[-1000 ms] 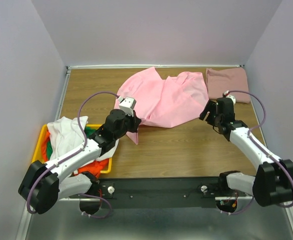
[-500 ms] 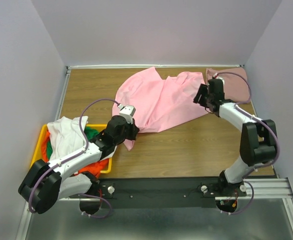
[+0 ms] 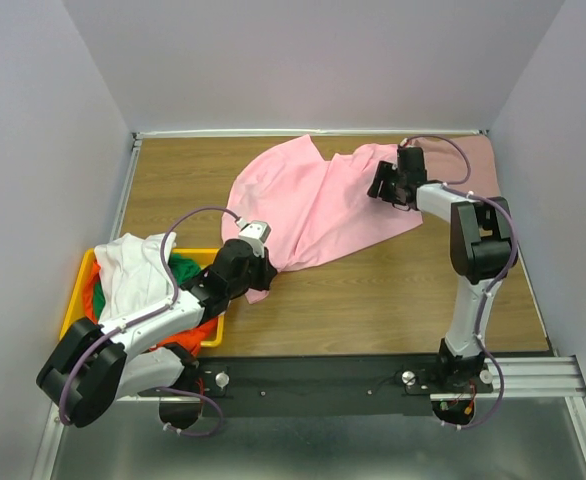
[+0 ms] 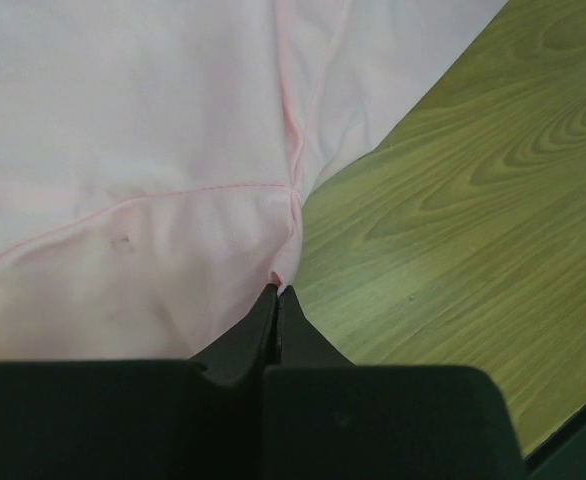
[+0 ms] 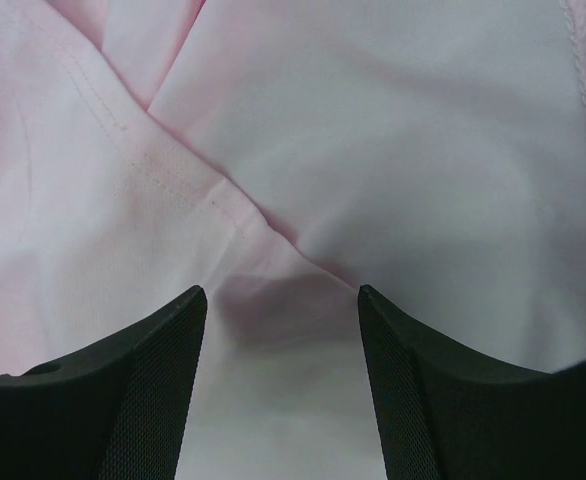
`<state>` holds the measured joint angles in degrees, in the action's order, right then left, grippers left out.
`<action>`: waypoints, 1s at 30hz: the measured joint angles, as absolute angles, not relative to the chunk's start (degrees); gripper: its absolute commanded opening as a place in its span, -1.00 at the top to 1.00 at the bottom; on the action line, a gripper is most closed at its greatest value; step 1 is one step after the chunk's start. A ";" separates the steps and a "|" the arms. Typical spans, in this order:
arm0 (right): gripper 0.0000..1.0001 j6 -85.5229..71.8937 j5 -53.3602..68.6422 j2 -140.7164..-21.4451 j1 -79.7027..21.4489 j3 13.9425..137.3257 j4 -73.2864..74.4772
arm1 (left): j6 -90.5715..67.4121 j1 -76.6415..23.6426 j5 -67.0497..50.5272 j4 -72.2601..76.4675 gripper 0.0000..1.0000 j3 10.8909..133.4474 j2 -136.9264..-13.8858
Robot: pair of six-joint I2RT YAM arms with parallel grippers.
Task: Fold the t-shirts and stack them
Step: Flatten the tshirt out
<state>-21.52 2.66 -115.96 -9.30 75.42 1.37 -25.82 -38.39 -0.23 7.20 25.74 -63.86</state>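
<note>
— Over on the left side, what have you got hold of?

— My left gripper (image 3: pixel 261 270) is pinched tight on the near-left corner of the bright pink t-shirt (image 3: pixel 313 205). From the wrist I see both fingers pressed together with a small point of seamed cloth caught at their tips. Bare wooden table (image 3: pixel 373 290) shows just to the right of it.

— And where does that shirt lie?

— Loose and rumpled across the middle of the table. It runs from my left gripper toward the far edge and over to the right.

— Your other side?

— My right gripper (image 3: pixel 383 186) is over the far right part of the same shirt, with the arm stretched well forward. Its fingers (image 5: pixel 153 385) stand apart above the pink cloth, with a crossing of seams and a small raised wrinkle between them. Whether the tips touch the cloth I can't tell.

— Anything else out there?

— A dusty rose t-shirt (image 3: pixel 481 165) lies in the far right corner, partly behind my right arm and just beside the bright pink one. At the near left, a yellow bin (image 3: pixel 77 292) holds a white t-shirt (image 3: pixel 133 270) heaped over a green t-shirt (image 3: pixel 185 270) and an orange t-shirt (image 3: pixel 95 290). My left arm passes over the bin's right side.
</note>
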 measured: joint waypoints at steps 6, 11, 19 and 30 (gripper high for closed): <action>-0.23 -20.38 3.16 -119.24 -9.41 78.72 1.32 | -26.68 -38.39 -0.60 7.14 1.00 23.94 -63.05; 0.22 -19.70 3.14 -119.48 -9.82 79.24 1.32 | -27.14 -38.39 -0.69 7.16 1.00 23.88 -62.30; 0.74 -19.42 3.14 -119.48 -10.07 79.11 1.32 | -27.31 -38.39 -0.69 7.14 1.00 23.88 -62.24; 0.74 -19.62 -0.21 -106.89 -10.07 69.06 1.98 | -27.57 -38.39 -0.67 7.07 1.00 23.88 -61.65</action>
